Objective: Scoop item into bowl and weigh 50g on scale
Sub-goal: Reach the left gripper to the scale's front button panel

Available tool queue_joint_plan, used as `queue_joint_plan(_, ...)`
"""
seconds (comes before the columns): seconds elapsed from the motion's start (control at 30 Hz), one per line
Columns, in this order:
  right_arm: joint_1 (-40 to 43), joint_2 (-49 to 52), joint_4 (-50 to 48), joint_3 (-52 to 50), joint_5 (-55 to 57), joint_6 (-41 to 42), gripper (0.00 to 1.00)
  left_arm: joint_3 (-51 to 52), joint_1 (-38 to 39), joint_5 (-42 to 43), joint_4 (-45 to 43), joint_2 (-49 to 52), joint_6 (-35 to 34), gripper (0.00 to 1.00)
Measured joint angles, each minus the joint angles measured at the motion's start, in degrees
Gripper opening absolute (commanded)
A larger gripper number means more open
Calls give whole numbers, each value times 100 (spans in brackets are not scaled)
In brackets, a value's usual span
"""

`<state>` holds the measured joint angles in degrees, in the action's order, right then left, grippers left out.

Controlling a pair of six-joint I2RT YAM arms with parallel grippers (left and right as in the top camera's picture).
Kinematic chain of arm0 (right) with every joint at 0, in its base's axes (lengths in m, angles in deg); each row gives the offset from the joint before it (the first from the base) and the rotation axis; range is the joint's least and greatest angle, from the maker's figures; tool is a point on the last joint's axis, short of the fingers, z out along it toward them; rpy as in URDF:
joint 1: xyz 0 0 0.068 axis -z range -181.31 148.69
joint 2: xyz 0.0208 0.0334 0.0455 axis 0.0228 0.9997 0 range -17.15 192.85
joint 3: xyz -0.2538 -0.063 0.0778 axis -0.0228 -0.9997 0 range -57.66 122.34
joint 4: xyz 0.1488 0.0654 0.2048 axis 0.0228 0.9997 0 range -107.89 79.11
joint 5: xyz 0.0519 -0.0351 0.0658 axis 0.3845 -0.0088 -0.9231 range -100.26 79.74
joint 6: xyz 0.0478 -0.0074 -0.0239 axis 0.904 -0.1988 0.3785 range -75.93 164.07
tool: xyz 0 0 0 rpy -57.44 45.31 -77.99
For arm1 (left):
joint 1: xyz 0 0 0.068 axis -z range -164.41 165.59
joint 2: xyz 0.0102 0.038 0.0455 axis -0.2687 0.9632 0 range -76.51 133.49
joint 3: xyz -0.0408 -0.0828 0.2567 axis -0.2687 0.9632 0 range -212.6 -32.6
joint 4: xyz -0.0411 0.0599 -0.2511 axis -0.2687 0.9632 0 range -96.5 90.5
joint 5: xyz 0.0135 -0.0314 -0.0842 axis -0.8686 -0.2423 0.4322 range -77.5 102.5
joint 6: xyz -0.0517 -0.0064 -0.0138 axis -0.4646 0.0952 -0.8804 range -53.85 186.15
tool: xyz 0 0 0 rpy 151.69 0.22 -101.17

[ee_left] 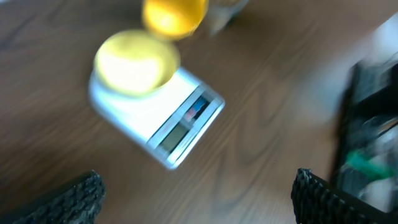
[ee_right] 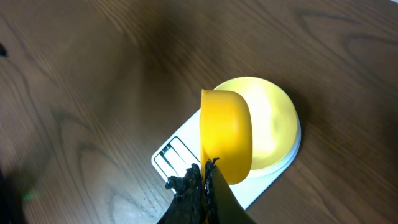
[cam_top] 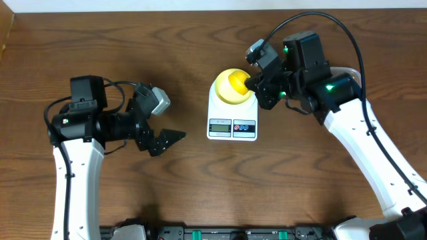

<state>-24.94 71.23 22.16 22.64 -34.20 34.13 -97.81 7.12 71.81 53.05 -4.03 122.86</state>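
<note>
The white scale (cam_top: 232,127) stands mid-table with the pale yellow bowl (cam_top: 223,92) on its platform. My right gripper (cam_top: 257,85) is shut on the handle of a bright yellow scoop (cam_top: 238,81). It holds the scoop's head tilted over the bowl's edge. In the right wrist view the scoop (ee_right: 227,137) hangs in front of the bowl (ee_right: 270,121) and scale (ee_right: 180,155), with the jaws (ee_right: 205,180) pinched on it. No beans show. My left gripper (cam_top: 167,140) is open and empty left of the scale. Its blurred view shows the jaws (ee_left: 199,199), bowl (ee_left: 134,62) and scale (ee_left: 171,121).
Bare brown wood surrounds the scale. Black equipment (cam_top: 220,233) lines the table's front edge. My right arm (cam_top: 373,153) reaches in from the right. A dark blurred shape (ee_left: 370,124) stands at the right of the left wrist view.
</note>
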Motion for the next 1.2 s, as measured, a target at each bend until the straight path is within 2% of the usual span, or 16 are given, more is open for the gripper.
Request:
queue_joint_plan(0.1, 0, 0, -11, 0, 2, 0, 1, 0, 280, 750, -365, 0, -417, 98)
queue_joint_plan(0.17, 0, 0, -22, 0, 2, 0, 1, 0, 570, 796, -890, 0, -994, 98)
queue_joint_plan(0.23, 0, 0, -20, 0, 0, 0, 1, 0, 920, 363, -1480, 0, -1943, 97)
queue_joint_plan(0.33, 0, 0, -20, 0, 2, 0, 1, 0, 1456, -658, -1860, 0, -3362, 98)
queue_joint_plan(0.43, 0, 0, -13, 0, 9, 0, 1, 0, 1851, -1408, -1923, 0, -4212, 98)
queue_joint_plan(0.57, 42, 0, -42, 0, 94, 0, 1, 0, 2120, -1722, -2122, 0, -4743, 97)
queue_joint_plan(0.8, 651, 0, -157, 2, 188, 210, 1, 0, 2441, -1532, -2273, 7, -5093, 100)
queue_joint_plan(0.87, 929, 0, -153, 2, 188, 313, 1, 0, 2570, -1665, -2260, 28, -5302, 80)
queue_joint_plan(0.9, 1058, 0, -151, 2, 184, 358, 1, 0, 2645, -1788, -2253, 44, -5410, 74)
queue_joint_plan(0.97, 1311, 0, -146, 2, 162, 466, 1, 4, 2855, -2133, -2258, 116, -5705, 48)
queue_joint_plan(1.07, 1574, 0, -140, 2, 116, 588, 1, 20, 3257, -2730, -2256, 323, -6207, 33)
queue_joint_plan(1.13, 1674, 0, -133, 2, 70, 643, 1, 44, 3558, -3139, -2256, 509, -6561, 13)
queue_joint_plan(1.17, 1705, 0, -133, 2, 48, 662, 1, 57, 3727, -3362, -2256, 614, -6734, 8)
queue_joint_plan(1.2, 1720, 0, -133, 2, 37, 669, 1, 68, 3897, -3580, -2267, 726, -6891, 8)
